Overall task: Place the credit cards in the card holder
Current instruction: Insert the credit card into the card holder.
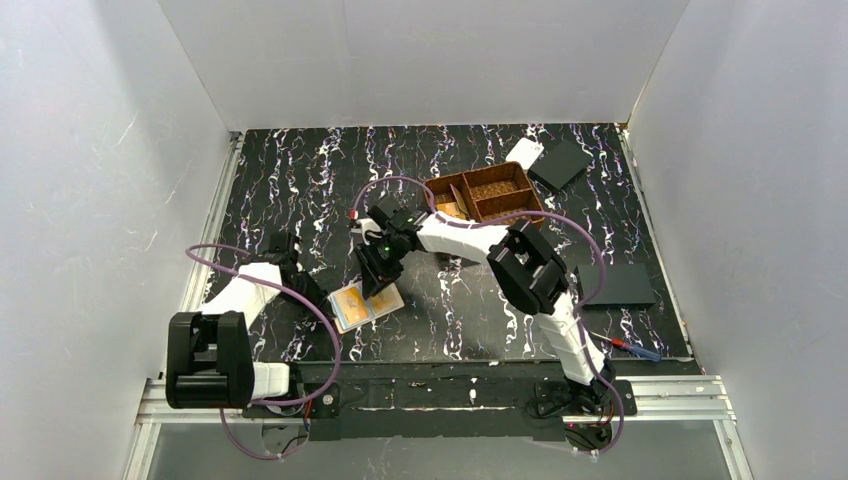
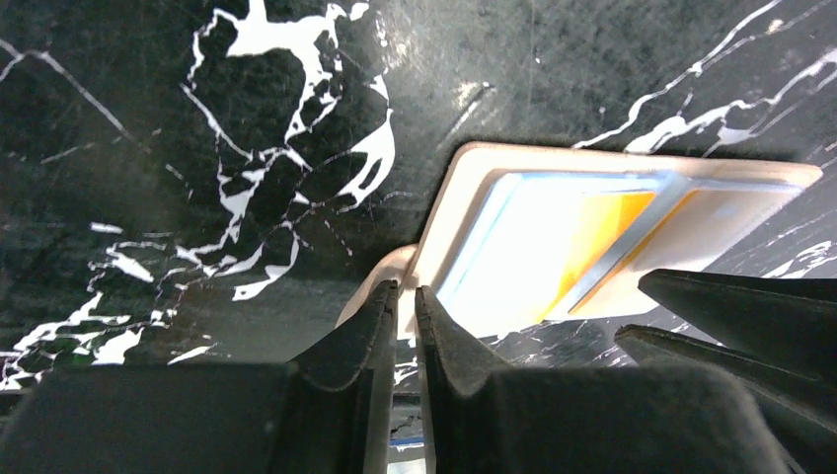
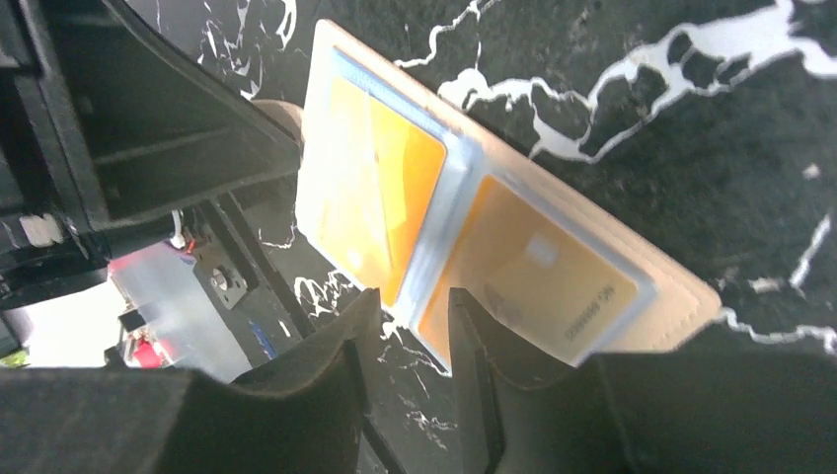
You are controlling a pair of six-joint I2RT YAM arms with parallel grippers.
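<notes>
We find the work surface to be a black marbled tabletop (image 1: 300,170) with white veining, enclosed by plain white walls (image 1: 100,200) on the left, rear and right. An aluminium rail (image 1: 430,398) runs along the near edge and carries both arm bases.

The card holder (image 1: 365,305) lies open and flat on the tabletop, left of centre and near the front. Its two clear pockets each contain one of the credit cards (image 3: 380,188), orange in one pocket and golden yellow in the other.

The right gripper (image 3: 410,301) hangs over the far edge of the card holder with its fingers apart and nothing between them. The left gripper (image 2: 400,296) sits at the holder's other side with its fingers almost together, leaving only a thin slit. We cannot tell whether the holder's tan edge is caught there.

Toward the rear right stand a brown woven basket (image 1: 505,190), a white rectangular piece (image 1: 523,150) and a flat black square (image 1: 560,163). A second black square (image 1: 615,285) and a slim red-and-blue tool (image 1: 630,348) lie at the right.
</notes>
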